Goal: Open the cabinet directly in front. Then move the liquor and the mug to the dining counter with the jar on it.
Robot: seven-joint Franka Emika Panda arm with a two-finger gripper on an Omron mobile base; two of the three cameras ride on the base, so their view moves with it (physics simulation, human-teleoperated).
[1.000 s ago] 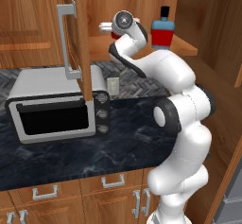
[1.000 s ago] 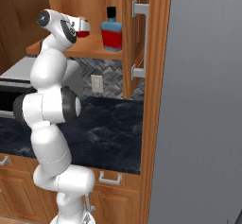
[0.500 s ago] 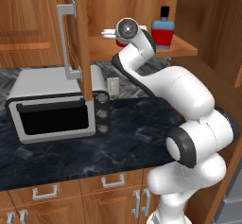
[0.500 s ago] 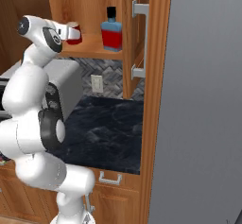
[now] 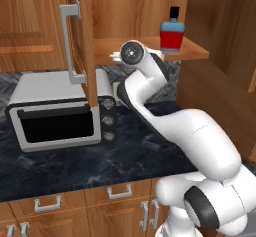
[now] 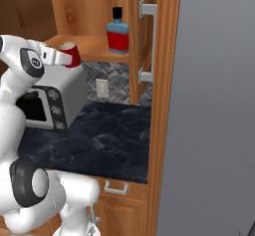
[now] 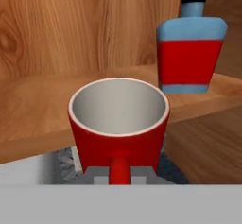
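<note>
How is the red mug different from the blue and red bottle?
The mug is held by the gripper, out in front of the shelf; the liquor stands on that shelf. The mug is all red outside with an open top and whitish inside; the liquor is blue above, red below, with a black cap. The mug is short and round, the liquor taller and flat-sided. Both are upright and partly red.

One liquor (image 5: pixel 172 31) bottle, one red mug (image 7: pixel 118 124), one toaster oven (image 5: pixel 60 111), two open cabinet doors (image 5: pixel 82 36), one wall outlet (image 6: pixel 102 87), one table (image 5: pixel 100 156)
</note>
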